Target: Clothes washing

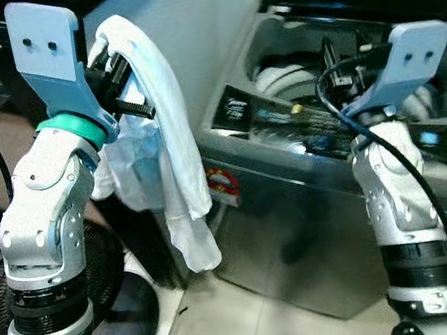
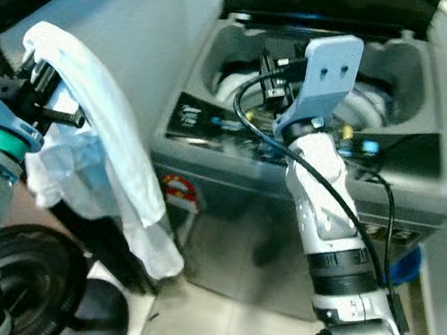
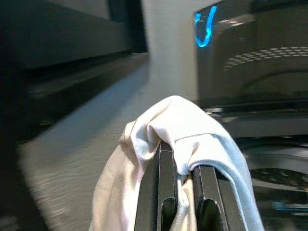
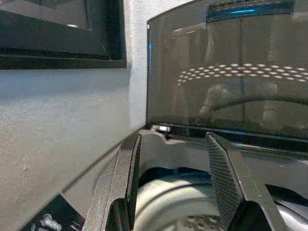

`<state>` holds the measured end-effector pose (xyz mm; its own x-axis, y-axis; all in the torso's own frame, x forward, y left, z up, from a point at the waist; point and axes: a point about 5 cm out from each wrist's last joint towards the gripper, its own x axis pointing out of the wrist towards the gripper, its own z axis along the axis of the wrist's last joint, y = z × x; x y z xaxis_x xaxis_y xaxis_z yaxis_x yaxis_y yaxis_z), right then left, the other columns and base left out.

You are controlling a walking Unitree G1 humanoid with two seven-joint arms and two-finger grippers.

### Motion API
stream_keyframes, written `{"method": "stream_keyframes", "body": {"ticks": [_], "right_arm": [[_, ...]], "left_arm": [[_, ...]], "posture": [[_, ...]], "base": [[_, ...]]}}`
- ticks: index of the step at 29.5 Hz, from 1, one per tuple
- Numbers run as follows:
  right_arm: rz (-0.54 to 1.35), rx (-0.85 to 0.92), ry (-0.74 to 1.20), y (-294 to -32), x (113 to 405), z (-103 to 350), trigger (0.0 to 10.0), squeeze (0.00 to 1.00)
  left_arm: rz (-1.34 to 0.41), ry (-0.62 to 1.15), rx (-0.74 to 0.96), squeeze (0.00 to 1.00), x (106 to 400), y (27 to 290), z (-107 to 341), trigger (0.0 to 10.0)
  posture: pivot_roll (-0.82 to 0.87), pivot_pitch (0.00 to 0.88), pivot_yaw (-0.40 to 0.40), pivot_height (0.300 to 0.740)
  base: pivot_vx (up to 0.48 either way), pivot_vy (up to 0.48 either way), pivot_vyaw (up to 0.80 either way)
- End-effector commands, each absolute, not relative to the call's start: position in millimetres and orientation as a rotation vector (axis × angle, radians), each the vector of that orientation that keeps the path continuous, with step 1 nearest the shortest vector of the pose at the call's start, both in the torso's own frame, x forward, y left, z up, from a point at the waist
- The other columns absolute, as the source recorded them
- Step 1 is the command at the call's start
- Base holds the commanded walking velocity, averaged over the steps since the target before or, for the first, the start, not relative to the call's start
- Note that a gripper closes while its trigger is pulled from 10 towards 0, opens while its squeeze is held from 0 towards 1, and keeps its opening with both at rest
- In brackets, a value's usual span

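From the head you look forward and down at the washing machine [image 1: 299, 232], the two eye views sharing its open tub and control panel, both raised arms and the floor in front, with the right eye set slightly further right so the machine sits more central there. Your left wrist camera looks along its fingers [image 3: 159, 192] from very close, past the white cloth [image 3: 192, 139] toward the machine's raised lid [image 3: 255, 53]. Your right wrist camera sits just above the machine's rim, looking between its spread fingers [image 4: 224, 178] over the tub at that same lid, which both wrist views share.
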<state>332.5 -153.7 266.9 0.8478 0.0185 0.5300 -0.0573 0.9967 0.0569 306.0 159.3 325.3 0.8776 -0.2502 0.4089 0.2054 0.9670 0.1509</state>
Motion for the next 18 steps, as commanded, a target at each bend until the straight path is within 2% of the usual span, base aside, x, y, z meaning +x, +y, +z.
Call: {"method": "stream_keyframes", "body": {"ticks": [1,18], "right_arm": [[0.027,0.083,-0.545,-156.5,332.5,263.8,10.0,0.0],[0.033,0.094,-0.566,-155.7,332.2,268.2,10.0,0.0]], "left_arm": [[-0.237,-0.466,0.116,0.0,303.2,159.0,329.0,10.0],[-0.24,-0.463,0.117,0.0,304.1,158.1,327.9,10.0]], "posture": [[0.06,0.026,0.045,0.74],[0.06,0.02,0.047,0.74]], "base": [[0.0,0.0,-0.8],[0.0,0.0,-0.8]]}}
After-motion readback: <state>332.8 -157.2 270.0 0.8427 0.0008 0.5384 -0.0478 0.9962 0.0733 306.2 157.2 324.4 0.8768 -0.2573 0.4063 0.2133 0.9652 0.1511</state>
